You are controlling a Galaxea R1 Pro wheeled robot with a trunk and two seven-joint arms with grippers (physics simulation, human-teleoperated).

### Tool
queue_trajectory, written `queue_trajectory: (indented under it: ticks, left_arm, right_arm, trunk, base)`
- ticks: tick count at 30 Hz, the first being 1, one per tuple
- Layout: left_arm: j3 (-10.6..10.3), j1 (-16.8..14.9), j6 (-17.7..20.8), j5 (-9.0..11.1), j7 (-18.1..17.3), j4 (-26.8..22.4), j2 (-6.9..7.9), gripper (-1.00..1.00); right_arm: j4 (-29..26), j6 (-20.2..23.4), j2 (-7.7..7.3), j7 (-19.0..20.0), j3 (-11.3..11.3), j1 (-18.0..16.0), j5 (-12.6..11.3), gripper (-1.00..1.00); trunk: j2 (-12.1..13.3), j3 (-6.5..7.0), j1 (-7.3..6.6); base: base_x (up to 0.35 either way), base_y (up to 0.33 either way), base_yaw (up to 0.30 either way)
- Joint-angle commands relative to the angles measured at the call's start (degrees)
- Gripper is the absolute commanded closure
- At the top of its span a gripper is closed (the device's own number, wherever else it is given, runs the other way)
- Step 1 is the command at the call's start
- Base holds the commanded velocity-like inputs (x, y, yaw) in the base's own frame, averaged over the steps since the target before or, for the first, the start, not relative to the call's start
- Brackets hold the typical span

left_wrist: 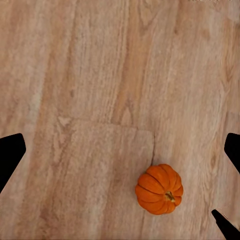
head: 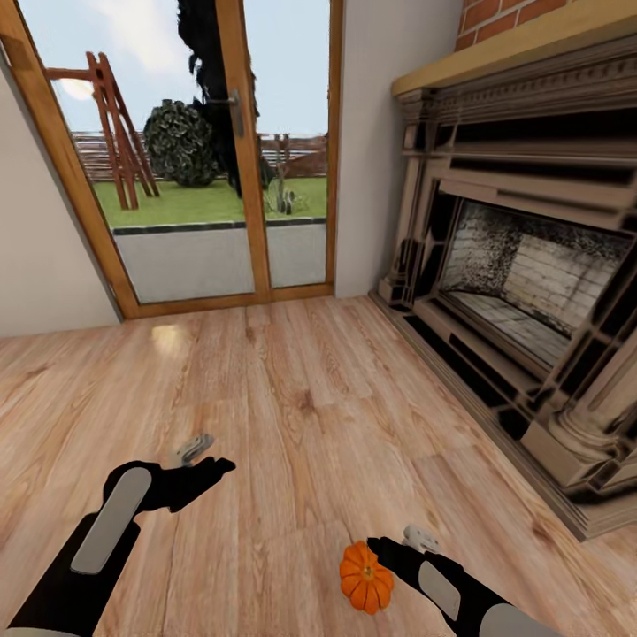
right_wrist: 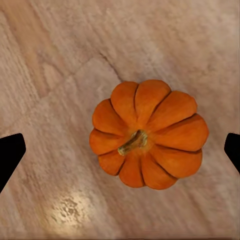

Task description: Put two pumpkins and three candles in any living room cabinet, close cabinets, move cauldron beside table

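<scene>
pumpkin [head: 366, 577] sits on the floor [head: 292, 398] well clear of the fireplace [head: 522, 274]. right gripper [head: 389, 550] hangs above it, jaws apart; left gripper [head: 208, 460] likewise apart. lower straight, centre the stem, then close.

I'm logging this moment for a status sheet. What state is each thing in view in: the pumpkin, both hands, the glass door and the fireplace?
pumpkin: upright on the wooden floor, stem up, not held.
right hand: open, beside the pumpkin, not gripping it.
left hand: open, empty, above the floor.
glass door: shut.
fireplace: unlit, firebox empty.
</scene>
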Motion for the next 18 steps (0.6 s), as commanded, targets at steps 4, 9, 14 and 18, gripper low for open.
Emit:
queue_trajectory:
  ticks: [4,9,14,18]
  left_arm:
    - [-0.18,-0.01,0.0,0.61,0.6,-1.11,-0.03,-1.0]
    - [-0.2,-0.03,0.01,0.61,0.6,-1.29,-0.04,-1.0]
    - [-0.2,-0.03,0.01,0.62,0.6,-1.31,-0.04,-1.0]
    - [-0.2,-0.03,0.01,0.62,0.6,-1.32,-0.04,-1.0]
  right_arm:
    - [-0.04,0.16,-0.04,0.07,0.18,-0.03,-0.22,-1.0]
    - [-0.01,0.1,-0.19,0.07,0.16,-0.02,-0.29,-1.0]
    - [0.02,0.13,-0.43,0.04,0.11,-0.01,-0.39,-1.0]
    - [0.03,0.17,-1.25,0.04,0.15,0.01,-2.17,-1.0]
  trunk:
    - [-0.08,-0.94,0.09]
    - [-0.14,-2.05,0.22]
    - [-0.21,-3.16,0.35]
    - [-0.26,-4.04,0.45]
  base:
    - [-0.152,0.0,0.0]
    - [-0.19,0.0,0.0]
    - [-0.026,0.0,0.0]
    - [-0.004,0.0,0.0]
